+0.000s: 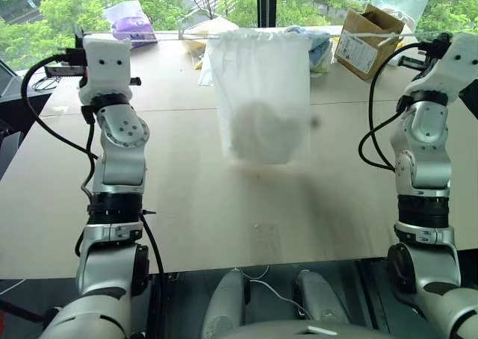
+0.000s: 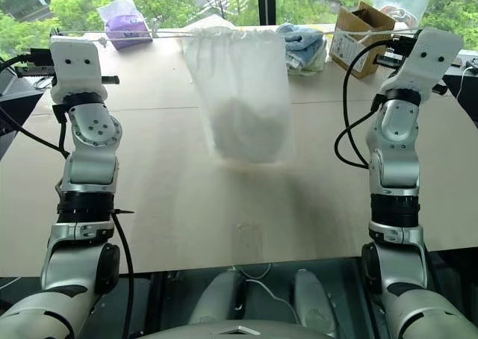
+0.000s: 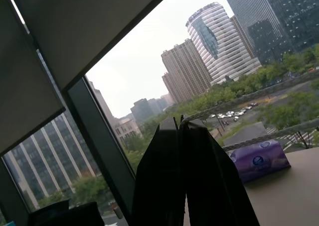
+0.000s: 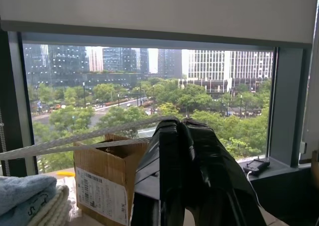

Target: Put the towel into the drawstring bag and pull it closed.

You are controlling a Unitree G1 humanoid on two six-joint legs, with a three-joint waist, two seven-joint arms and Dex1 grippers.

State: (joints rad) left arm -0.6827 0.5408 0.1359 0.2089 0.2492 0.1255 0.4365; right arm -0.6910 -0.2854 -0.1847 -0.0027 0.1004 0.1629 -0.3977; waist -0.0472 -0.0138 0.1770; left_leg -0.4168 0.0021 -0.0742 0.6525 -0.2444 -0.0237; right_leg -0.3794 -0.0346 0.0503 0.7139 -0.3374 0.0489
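Note:
The white drawstring bag [image 1: 261,92] hangs over the middle of the table, its mouth gathered at the top. The towel [image 1: 258,130] shows as a dim rounded shape low inside it. Thin white cords run taut from the mouth to both sides, the left cord [image 1: 164,34] toward my left gripper [image 3: 180,126] and the right cord [image 2: 351,31] toward my right gripper [image 4: 179,122]. Both grippers are raised at the height of the bag's mouth, one on each side of it. Each is shut on its cord, which leaves the closed fingertips in the wrist views.
A purple tissue pack [image 1: 131,22] lies at the table's far left. A stack of blue-and-white cloths [image 1: 317,48] and an open cardboard box [image 1: 366,40] stand at the far right, by the window. The wooden table [image 1: 224,219] lies bare under the bag.

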